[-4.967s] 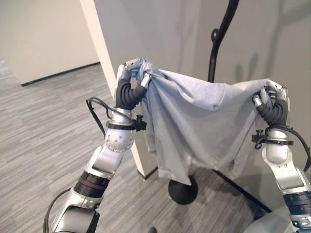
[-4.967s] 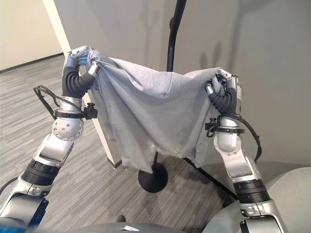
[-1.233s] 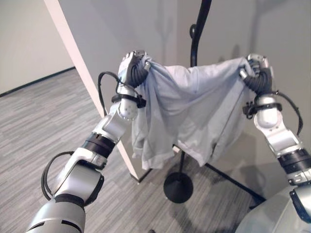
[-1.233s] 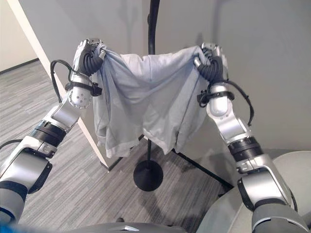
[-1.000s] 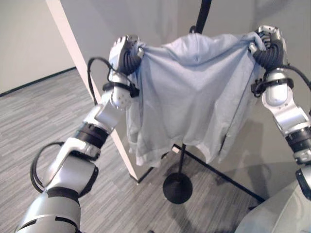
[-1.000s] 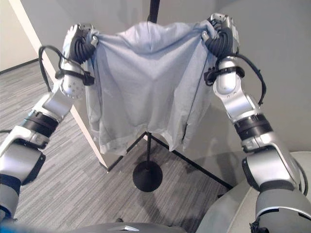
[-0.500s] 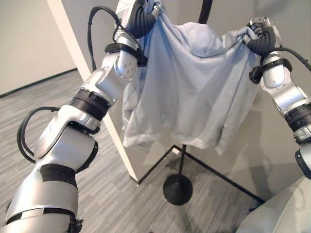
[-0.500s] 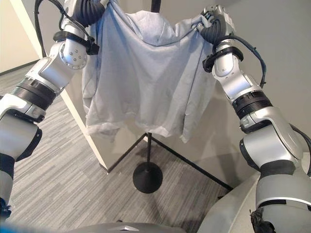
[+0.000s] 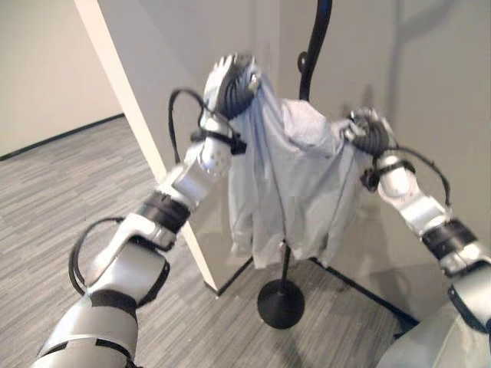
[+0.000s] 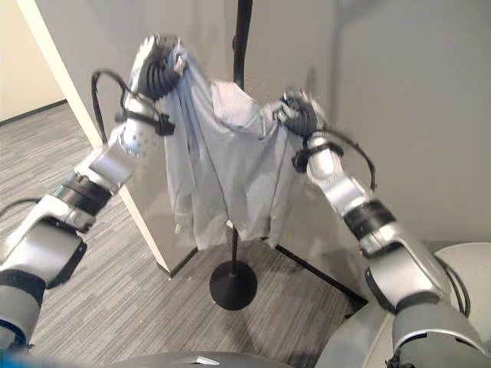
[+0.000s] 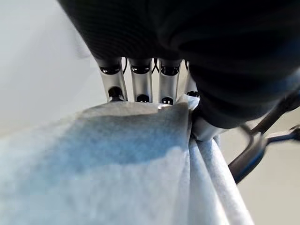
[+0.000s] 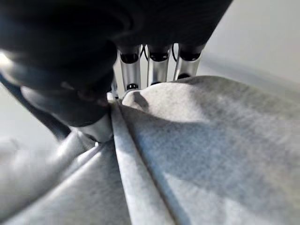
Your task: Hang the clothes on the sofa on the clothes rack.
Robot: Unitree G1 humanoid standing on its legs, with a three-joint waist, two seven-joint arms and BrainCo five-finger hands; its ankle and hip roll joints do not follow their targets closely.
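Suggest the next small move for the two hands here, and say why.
Probably lower both hands so the garment settles on the rack pole. The left hand and right hand each pinch a corner, and the cloth already drapes against the pole.

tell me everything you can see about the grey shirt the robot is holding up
The light grey shirt looks like soft knit cotton with a hemmed lower edge. It hangs in loose folds in front of the black metal clothes rack pole, its upper edge sagging between two grips. The left hand bunches one top corner, held higher; the right hand bunches the other, lower. Whether it rests on the rack yet cannot be told. Its hem hangs well above the round black base.
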